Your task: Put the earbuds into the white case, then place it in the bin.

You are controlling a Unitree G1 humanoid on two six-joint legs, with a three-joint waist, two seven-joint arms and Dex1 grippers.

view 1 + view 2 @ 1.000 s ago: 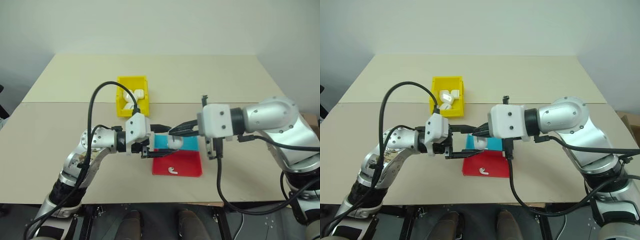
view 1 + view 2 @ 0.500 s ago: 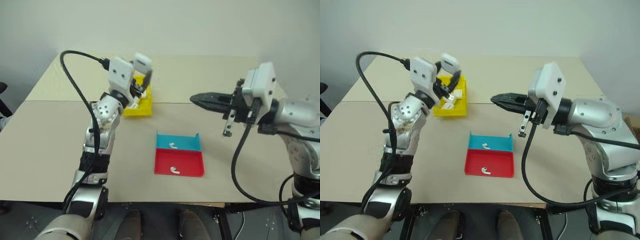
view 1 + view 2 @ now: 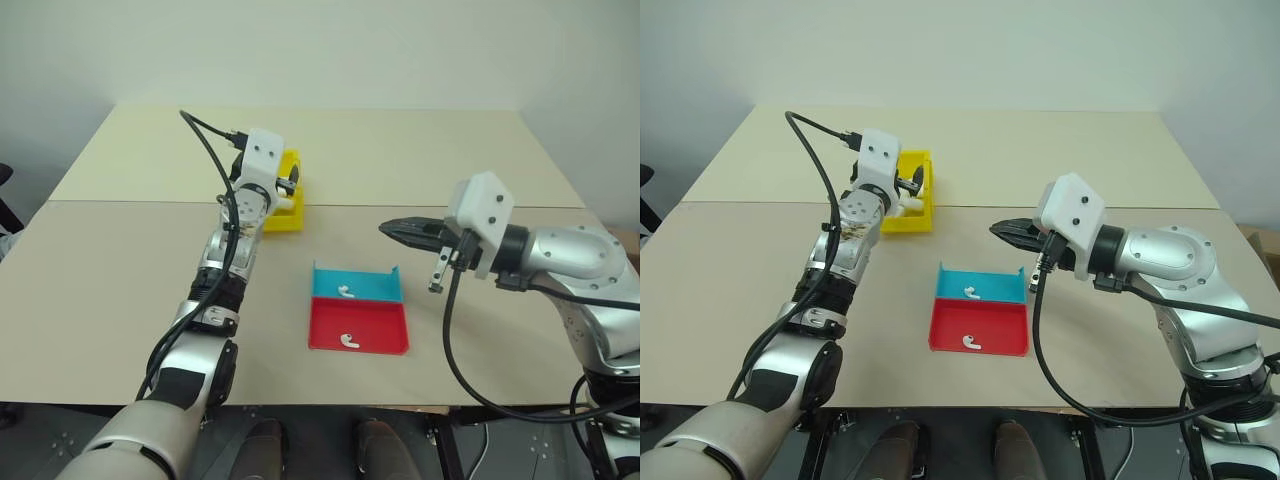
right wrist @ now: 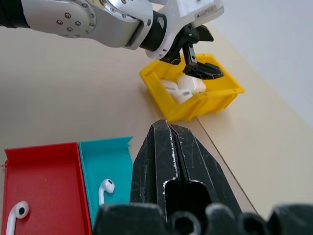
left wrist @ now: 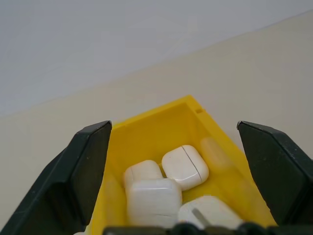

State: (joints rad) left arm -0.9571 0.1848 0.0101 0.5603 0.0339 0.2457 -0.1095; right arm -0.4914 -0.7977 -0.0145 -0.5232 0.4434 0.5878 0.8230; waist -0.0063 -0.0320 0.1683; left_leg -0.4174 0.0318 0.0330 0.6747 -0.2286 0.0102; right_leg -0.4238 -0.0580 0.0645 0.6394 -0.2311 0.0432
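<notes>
Left tool (image 5: 178, 161) wide open over yellow bin (image 5: 161, 127) of white cases (image 5: 185, 167)

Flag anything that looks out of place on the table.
Two earbuds lie loose: one in the blue tray, one in the red tray, though white cases already sit in the yellow bin. The left hand hangs open over the bin.

White cases (image 5: 185, 167) lie closed in the yellow bin (image 5: 146, 129); earbuds (image 3: 346, 292) rest apart nearby.
</notes>
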